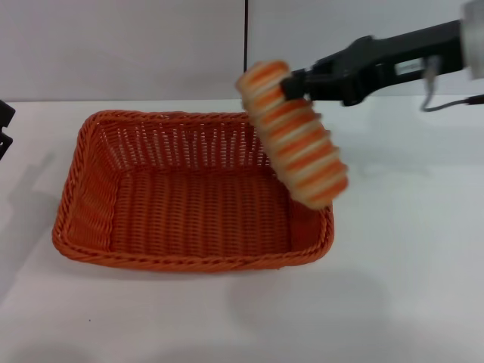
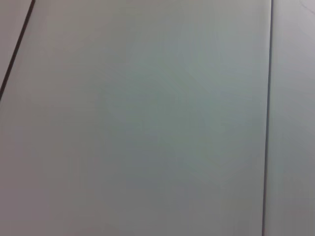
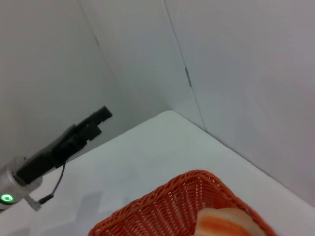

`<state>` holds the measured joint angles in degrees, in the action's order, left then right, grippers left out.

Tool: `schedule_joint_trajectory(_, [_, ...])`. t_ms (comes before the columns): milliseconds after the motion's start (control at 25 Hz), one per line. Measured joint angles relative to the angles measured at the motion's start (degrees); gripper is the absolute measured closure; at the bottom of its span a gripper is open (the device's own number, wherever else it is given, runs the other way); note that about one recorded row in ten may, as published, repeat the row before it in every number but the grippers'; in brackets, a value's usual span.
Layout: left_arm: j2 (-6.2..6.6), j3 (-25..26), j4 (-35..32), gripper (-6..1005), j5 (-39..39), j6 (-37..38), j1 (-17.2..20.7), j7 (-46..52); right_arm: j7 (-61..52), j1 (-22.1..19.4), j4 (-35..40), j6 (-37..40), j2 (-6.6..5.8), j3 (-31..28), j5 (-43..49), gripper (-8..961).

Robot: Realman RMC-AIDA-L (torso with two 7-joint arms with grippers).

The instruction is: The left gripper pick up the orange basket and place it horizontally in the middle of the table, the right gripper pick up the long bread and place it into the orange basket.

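Left gripper (image 1: 4,125) parked at the table's (image 1: 408,249) left edge; finger state cannot be told. Orange basket (image 1: 189,197) sits lengthwise mid-table. Long bread (image 1: 295,136) hangs tilted above the basket's right rim, pinched at its upper end by the right gripper (image 1: 291,83). White label on that gripper, unreadable.

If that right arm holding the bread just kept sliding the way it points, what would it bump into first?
The right gripper points toward the robot's left with the long bread hanging over the orange basket. Beyond it I see only air above the basket, though depth is hard to judge.
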<state>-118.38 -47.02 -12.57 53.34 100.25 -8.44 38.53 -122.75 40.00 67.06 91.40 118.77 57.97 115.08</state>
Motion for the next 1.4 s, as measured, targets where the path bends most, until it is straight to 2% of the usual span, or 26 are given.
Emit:
schedule_joint_trajectory(120, [0.00, 0.0, 0.0, 229, 0.0, 0.4, 0.2, 0.0, 7.3, 0.6, -5.7, -4.5, 0.01, 0.3, -2.6, 866])
schedule_joint_trajectory(200, [-0.01, 0.0, 0.0, 229, 0.0, 1.0, 0.5, 0.0, 15.0, 0.2, -9.9, -7.0, -0.05, -0.3, -9.5, 852])
schedule_joint_trajectory(560, [-0.05, 0.1, 0.7, 229, 0.0, 1.7, 0.5, 0.0, 19.5, 1.4, -13.9, -7.2, -0.25, 0.6, -13.7, 730])
schedule_joint_trajectory(720, [-0.09, 0.1, 1.2, 229, 0.0, 1.8, 0.4, 0.0, 19.7, 1.7, -15.3, -7.1, -0.18, 0.8, -13.6, 512])
schedule_joint_trajectory(760, [-0.09, 0.1, 1.2, 229, 0.0, 1.8, 0.4, 0.0, 19.7, 1.7, -15.3, -7.1, -0.18, 0.8, -13.6, 508])
schedule_joint_trajectory(920, [0.05, 0.1, 1.3, 229, 0.0, 2.4, 0.7, -0.2, 19.8, -2.9, -10.6, -8.1, -0.08, 0.1, -13.5, 490])
schedule_joint_trajectory(960, [0.05, 0.1, 1.3, 229, 0.0, 2.4, 0.7, -0.2, 19.8, -2.9, -10.6, -8.1, -0.08, 0.1, -13.5, 485])
schedule_joint_trajectory(1000, [0.08, 0.1, 1.4, 229, 0.0, 2.5, 0.9, -0.4, 20.1, -4.5, -9.3, -8.7, -0.08, 0.1, -13.6, 481])
schedule_joint_trajectory(1040, [0.16, 0.1, 1.4, 229, 0.0, 2.6, 1.3, -1.6, 22.0, -8.6, -6.8, -10.3, 0.01, -0.3, -14.3, 481])
schedule_joint_trajectory(1120, [0.16, 0.1, 1.4, 229, 0.0, 2.6, 1.5, -2.7, 26.3, -13.0, -5.8, -11.6, 0.18, -0.5, -17.1, 480])
schedule_joint_trajectory(1160, [0.16, 0.1, 1.4, 229, 0.0, 2.6, 1.5, -2.7, 26.3, -13.0, -5.8, -11.6, 0.18, -0.5, -17.1, 480])
schedule_joint_trajectory(1200, [0.17, 0.1, 1.4, 229, 0.0, 2.6, 2.1, -4.7, 33.3, -17.7, -7.6, -12.8, 0.26, -0.6, -23.9, 480])
schedule_joint_trajectory(1240, [0.16, 0.1, 1.4, 229, 0.0, 2.6, 2.3, -5.3, 33.3, -17.7, -7.6, -12.8, 0.26, -0.6, -23.9, 480])
schedule_joint_trajectory(1280, [0.14, 0.1, 1.4, 229, 0.0, 2.7, 2.5, -6.0, 37.1, -19.6, -9.2, -13.2, 0.30, -0.6, -27.2, 481])
schedule_joint_trajectory(1320, [0.13, 0.1, 1.4, 229, 0.0, 2.7, 2.8, -6.5, 47.8, -23.2, -15.1, -13.3, 0.27, -0.6, -36.3, 481])
schedule_joint_trajectory(1400, [0.24, 0.3, 1.4, 229, 0.0, 2.8, 3.4, -6.8, 60.0, -25.8, -23.0, -12.3, 0.29, -0.7, -46.7, 481])
